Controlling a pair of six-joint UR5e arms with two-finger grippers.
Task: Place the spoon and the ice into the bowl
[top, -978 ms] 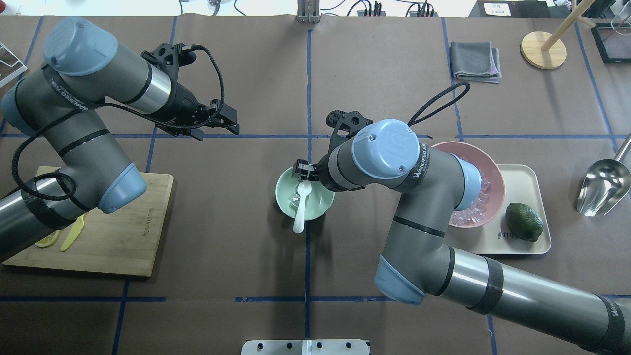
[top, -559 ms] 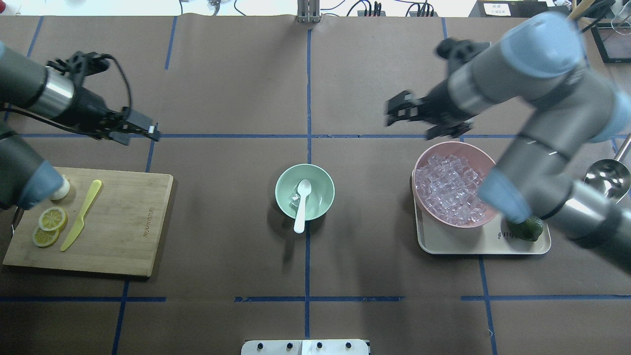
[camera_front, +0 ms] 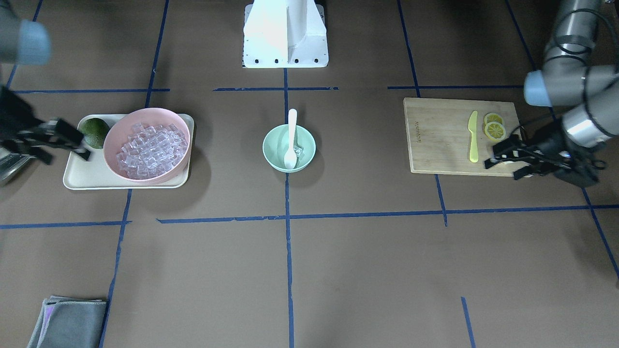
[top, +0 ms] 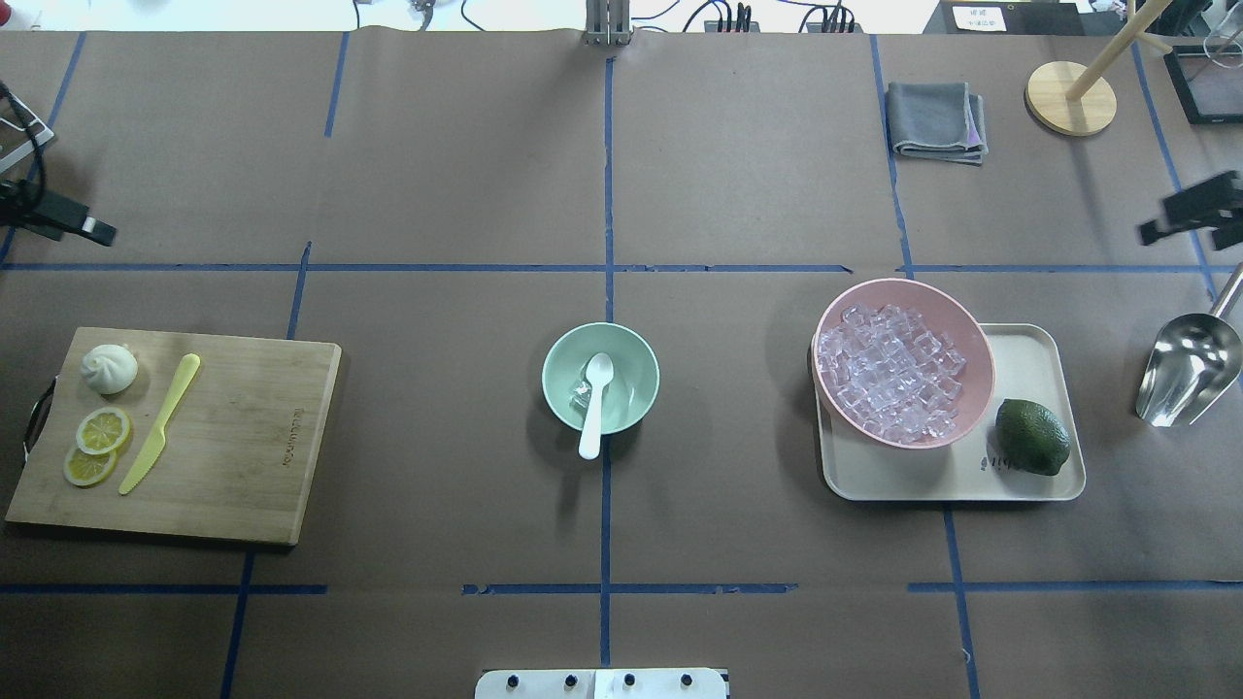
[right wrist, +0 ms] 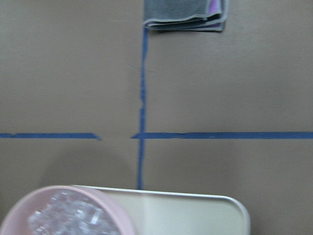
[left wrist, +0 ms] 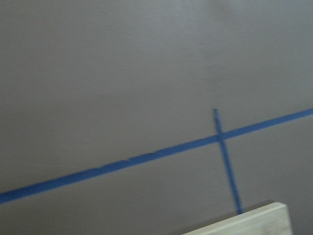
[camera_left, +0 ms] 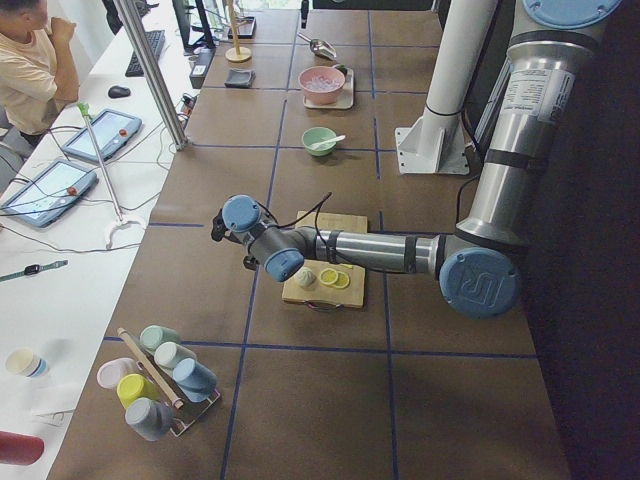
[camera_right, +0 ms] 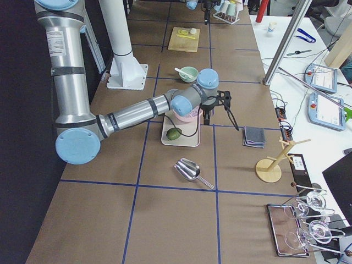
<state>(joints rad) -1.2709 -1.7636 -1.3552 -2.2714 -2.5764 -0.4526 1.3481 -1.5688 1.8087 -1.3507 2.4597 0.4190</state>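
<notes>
Spoon (top: 594, 408) in the mint-green bowl (top: 631, 359), dead centre of the overhead frame: scoop down inside, handle out over the lower rim. Ice (top: 581, 393) in there too, a small clear clump touching the spoon's left side. Bowl sitting on the vertical blue tape line of the brown table (top: 437, 175).

Over to the right of that frame: pink bowl (top: 981, 340) heaped with more cubes (top: 889, 374), on the left end of a cream tray (top: 1029, 349). Dark green fruit (top: 1032, 436) just beside it on the same tray. Metal scoop (top: 1190, 367) further right, near the edge. Folded grey cloth (top: 935, 118) and a round wooden stand (top: 1070, 97) up in the upper right corner.

Left side: wooden cutting board (top: 243, 437) carrying a yellow-green knife (top: 160, 422), two lemon slices (top: 103, 430) and a small white bun (top: 108, 369).

Both arms well apart from the bowl. Right gripper (camera_front: 80, 145) at the left edge of the front view, near the tray's end, jaws spread and holding nothing. Left gripper (camera_front: 505, 164) at the right of that view, seen against the board's lower right corner, jaws likewise apart and empty.
</notes>
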